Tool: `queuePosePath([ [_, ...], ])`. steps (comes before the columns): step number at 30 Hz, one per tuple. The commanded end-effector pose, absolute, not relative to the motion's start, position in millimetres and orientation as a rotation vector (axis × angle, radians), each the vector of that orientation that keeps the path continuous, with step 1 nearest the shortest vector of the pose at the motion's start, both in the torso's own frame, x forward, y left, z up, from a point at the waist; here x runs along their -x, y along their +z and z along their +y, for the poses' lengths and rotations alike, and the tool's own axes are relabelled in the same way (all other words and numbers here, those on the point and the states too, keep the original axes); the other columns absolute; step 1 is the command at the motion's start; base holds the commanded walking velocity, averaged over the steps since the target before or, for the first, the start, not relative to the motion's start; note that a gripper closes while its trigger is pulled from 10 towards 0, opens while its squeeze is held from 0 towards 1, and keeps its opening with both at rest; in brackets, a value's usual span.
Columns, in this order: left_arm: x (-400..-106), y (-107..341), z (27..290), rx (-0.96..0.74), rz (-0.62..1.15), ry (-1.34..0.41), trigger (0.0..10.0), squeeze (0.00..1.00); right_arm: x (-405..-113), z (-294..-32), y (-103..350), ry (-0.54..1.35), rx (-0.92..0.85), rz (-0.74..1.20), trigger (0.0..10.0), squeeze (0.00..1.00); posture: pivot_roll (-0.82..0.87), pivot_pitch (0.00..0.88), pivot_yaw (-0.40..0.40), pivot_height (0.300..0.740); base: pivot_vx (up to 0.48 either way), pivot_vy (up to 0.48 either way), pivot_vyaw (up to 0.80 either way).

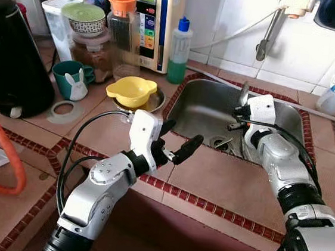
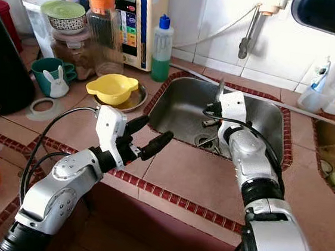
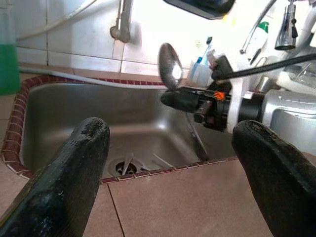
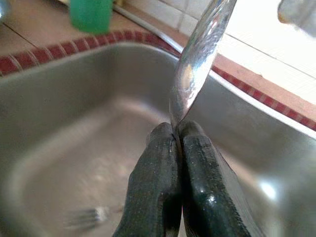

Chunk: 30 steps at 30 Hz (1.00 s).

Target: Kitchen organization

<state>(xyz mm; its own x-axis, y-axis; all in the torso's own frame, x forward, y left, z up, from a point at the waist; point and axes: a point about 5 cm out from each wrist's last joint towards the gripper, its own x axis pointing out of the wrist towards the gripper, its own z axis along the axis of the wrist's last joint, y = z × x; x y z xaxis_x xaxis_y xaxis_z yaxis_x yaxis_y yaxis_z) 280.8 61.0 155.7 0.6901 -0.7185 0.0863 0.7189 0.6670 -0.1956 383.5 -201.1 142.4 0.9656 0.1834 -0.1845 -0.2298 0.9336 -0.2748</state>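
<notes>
The tidying looks to be underway rather than near its end. The right gripper (image 4: 178, 148) is clenched on the neck of a shiny metal spoon (image 4: 197, 59), bowl up, and holds it in the air above the stainless steel sink basin (image 1: 202, 108) set into the tiled counter (image 1: 221, 182), towards the basin's right side. The spoon is pinched right between the two black fingertips (image 4: 158, 163), so it rises straight out of the grip, slightly tilted; its handle runs down below the fingers towards the basin floor.

More cutlery waits: a metal fork (image 4: 89, 216) lies blurred on the basin floor, and a few thin utensil handles (image 3: 129, 163) rest around the drain (image 2: 204, 142). By my judgement only this one piece is lifted so far, and no place to put it is plain from here.

The left gripper (image 1: 176, 143) hovers released, fingers spread wide, over the counter's front edge just left of the basin, holding nothing.

At the counter's back-left corner a yellow plastic bowl (image 1: 130, 90), a teal mug with a white rabbit (image 1: 71, 79) and a green soap bottle (image 1: 179, 52) stand untouched.
</notes>
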Motion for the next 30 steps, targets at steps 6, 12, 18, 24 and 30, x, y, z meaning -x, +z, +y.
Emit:
queuePosePath([
  [6, -278.9, 158.4, 59.0, 0.201, -0.026, -0.823, 10.0, 1.0, -384.9, -208.4, 142.2, 0.195, 0.377, 0.171, 10.0, 0.0, 0.11, 0.011, 0.018, 0.74, 0.0, 0.0, 0.0],
  [12, -278.9, 158.0, 58.5, 0.196, -0.027, -0.823, 10.0, 1.0, -385.8, -206.1, 143.2, 0.227, 0.415, 0.16, 10.0, 1.0, 0.11, 0.012, 0.019, 0.74, 0.0, 0.0, 0.0],
  [18, -278.7, 157.8, 58.1, 0.191, -0.029, -0.823, 10.0, 1.0, -386.1, -203.4, 142.2, 0.259, 0.436, 0.166, 10.0, 1.0, 0.11, 0.014, 0.015, 0.74, 0.0, 0.0, 0.0],
  [24, -278.9, 157.3, 58.0, 0.188, -0.031, -0.817, 10.0, 1.0, -385.0, -201.5, 139.4, 0.283, 0.445, 0.17, 10.0, 1.0, 0.11, 0.014, 0.013, 0.74, 0.0, 0.0, 0.0],
  [30, -279.6, 157.2, 57.5, 0.187, -0.033, -0.813, 10.0, 1.0, -384.4, -201.5, 138.5, 0.296, 0.448, 0.173, 10.0, 1.0, 0.1, 0.013, 0.011, 0.74, 0.0, 0.0, 0.0],
])
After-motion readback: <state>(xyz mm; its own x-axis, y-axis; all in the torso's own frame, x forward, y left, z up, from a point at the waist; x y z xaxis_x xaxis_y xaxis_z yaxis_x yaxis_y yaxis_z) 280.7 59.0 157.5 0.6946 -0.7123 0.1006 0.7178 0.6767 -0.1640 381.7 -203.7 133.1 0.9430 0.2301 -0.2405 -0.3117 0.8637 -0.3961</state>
